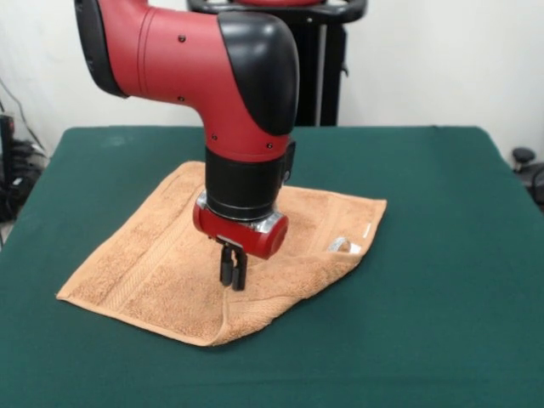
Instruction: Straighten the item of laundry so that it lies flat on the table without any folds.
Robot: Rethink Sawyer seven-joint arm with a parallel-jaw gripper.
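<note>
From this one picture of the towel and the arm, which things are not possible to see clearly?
- Front view: the arm hides the middle of the towel.
- Front view: the gripper is dark and narrow; open or shut cannot be told, nor whether it touches the cloth.
- Front view: the white label is too small to read.
- The table is cut off by the lower edge.

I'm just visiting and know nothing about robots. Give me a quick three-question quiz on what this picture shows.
1. True or false: the towel already lies fully flat on the table.
2. Where does the gripper hang? A) over bare table beside the towel B) over the towel, near its folded part C) off the table's edge
3. What small thing shows at the towel's right edge?

Key
1. False: its near right corner is folded over, with a doubled edge showing at the front.
2. B. The fingers look close together, right at the cloth.
3. A small white label.
</note>
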